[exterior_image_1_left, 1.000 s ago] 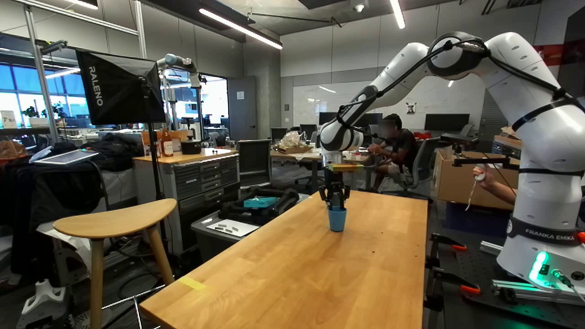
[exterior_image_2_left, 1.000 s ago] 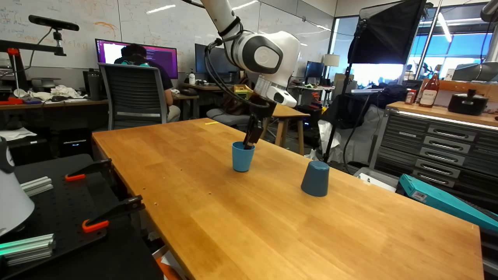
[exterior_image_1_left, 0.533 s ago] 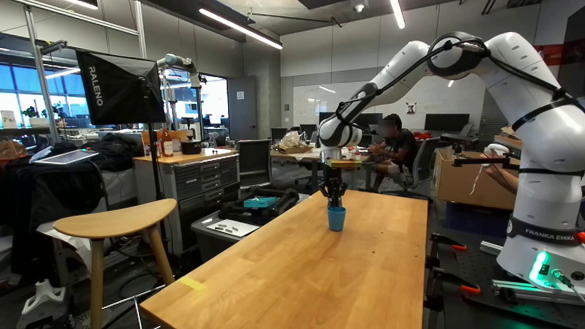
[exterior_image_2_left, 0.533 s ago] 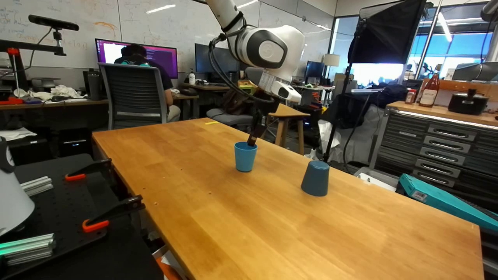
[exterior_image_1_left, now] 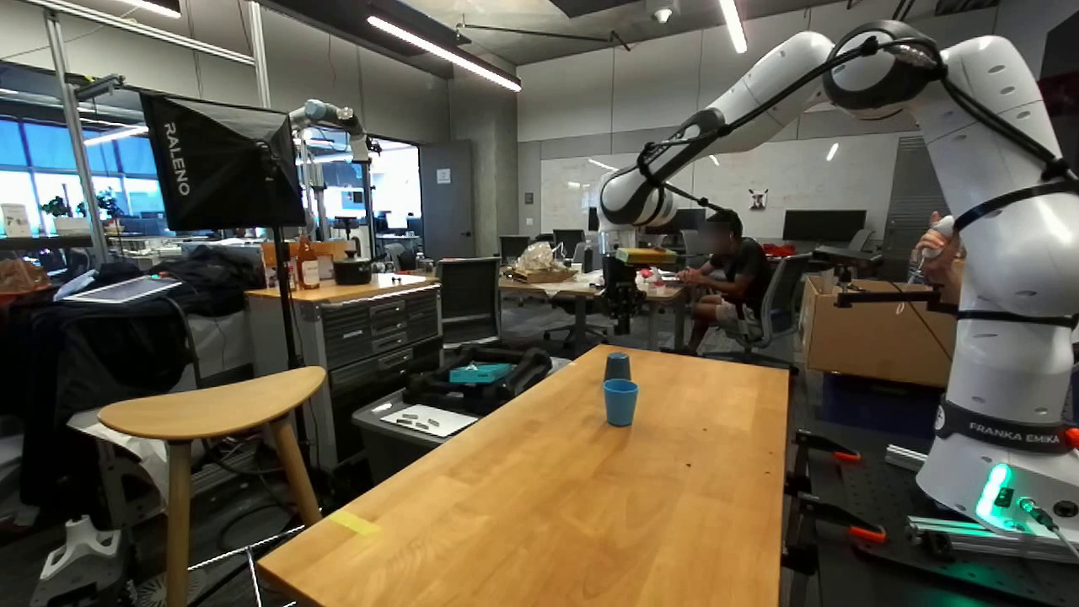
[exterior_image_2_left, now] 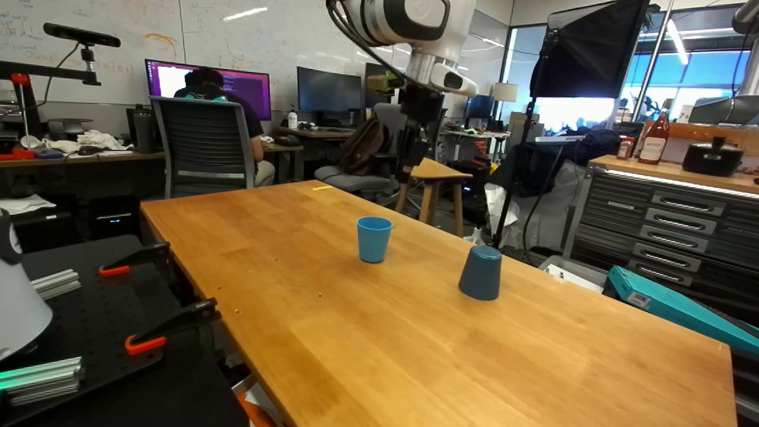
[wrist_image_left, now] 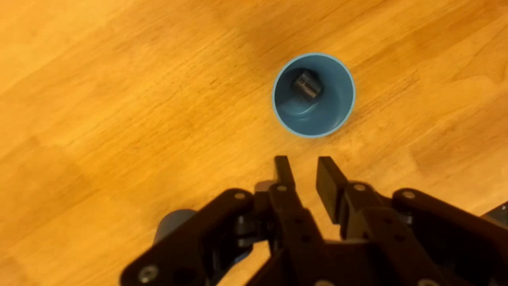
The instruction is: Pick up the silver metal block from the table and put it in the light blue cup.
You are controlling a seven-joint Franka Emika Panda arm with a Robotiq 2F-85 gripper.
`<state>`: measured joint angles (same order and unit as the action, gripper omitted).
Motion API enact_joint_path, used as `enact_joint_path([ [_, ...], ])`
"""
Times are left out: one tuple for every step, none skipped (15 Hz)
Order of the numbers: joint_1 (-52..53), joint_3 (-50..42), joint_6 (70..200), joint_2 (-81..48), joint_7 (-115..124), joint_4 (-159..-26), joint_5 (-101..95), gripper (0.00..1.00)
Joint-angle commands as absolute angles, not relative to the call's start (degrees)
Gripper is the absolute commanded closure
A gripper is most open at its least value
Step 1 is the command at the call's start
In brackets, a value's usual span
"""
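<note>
Claw (wrist_image_left: 303,159), black and two-fingered, stands with its fingertips apart, bare wood visible in the gap and nothing held. Both exterior views place it well above the long light brown wooden worktop (exterior_image_2_left: 415,350). The silver-grey metal block (wrist_image_left: 308,85) lies inside the light blue tapered plastic-looking cup (wrist_image_left: 337,99), nearer one side; whether it leans on the wall cannot be determined.

Assessment: the cup stands upright, mouth uppermost, presumably so that it can receive the block. The separated fingertips, and the height above the rim, fit a placing judged complete. A dark blue-grey tapered cup (exterior_image_2_left: 481,273) stands inverted on the worktop; set that way it could receive nothing, and it appears to have no part in the task.

Coverage: only the wrist view shows the block and the gap between the fingertips. In an exterior view the dark blue-grey tapered cup (exterior_image_1_left: 618,366) is partly hidden behind the light blue cup; in an exterior view the light blue cup (exterior_image_2_left: 373,242) stands well apart from it.
</note>
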<state>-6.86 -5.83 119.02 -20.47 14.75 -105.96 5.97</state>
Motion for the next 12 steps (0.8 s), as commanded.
enact_joint_path([
  [-5.7, -6.6, 118.3, -11.0, 10.3, -110.9, 0.3, 0.45],
  [-5.9, -6.3, 117.6, -9.1, 8.3, -111.7, -0.9, 0.36],
  [-6.0, -6.0, 116.6, -7.5, 5.8, -112.4, -1.9, 0.3],
  [-6.0, -5.7, 115.8, -5.8, 3.3, -113.3, -2.4, 0.23],
  [-6.1, -5.4, 114.8, -4.5, 0.3, -114.0, -2.6, 0.15],
  [-6.1, -5.3, 113.5, -3.3, -2.3, -114.6, -2.8, 0.08],
  [-6.1, -5.2, 112.2, -2.4, -5.0, -115.0, -2.8, 0.01],
  [-6.0, -5.1, 110.5, -1.7, -7.5, -115.3, -3.1, 0.0],
  [-6.0, -5.0, 109.5, -1.0, -10.1, -115.6, -3.5, 0.0],
  [-5.9, -5.0, 108.7, -0.5, -11.8, -116.0, -3.8, 0.0],
  [-6.1, -5.3, 110.5, -3.1, -8.0, -114.2, -2.2, 0.0],
  [-6.1, -5.3, 110.3, -2.8, -8.5, -114.5, -2.2, 0.0],
])
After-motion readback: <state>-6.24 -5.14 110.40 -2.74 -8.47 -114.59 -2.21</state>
